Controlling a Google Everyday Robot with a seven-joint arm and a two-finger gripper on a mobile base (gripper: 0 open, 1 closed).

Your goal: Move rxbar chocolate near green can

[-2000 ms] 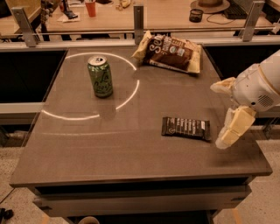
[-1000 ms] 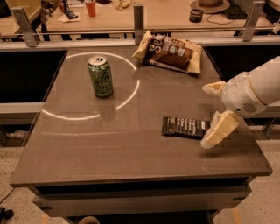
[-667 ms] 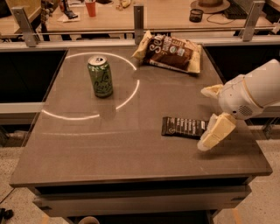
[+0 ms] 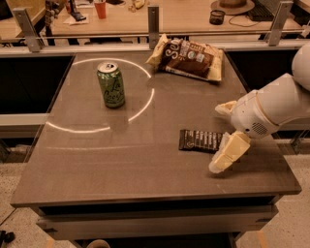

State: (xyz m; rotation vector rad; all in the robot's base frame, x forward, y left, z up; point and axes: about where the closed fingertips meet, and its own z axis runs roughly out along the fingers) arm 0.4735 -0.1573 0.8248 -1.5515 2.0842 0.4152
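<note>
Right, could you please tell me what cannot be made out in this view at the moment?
All in the camera view:
- The chocolate bar: its right end is hidden behind the lower finger of the open pincer, so contact there cannot be told.
- The wrapper lettering on it: too small to read.
- The arm: cut off by the right edge.
- The hat on the far desk: cut off by the top edge.

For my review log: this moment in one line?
gripper open at right end of flat dark-brown wrapped bar | upright green can well apart
</note>
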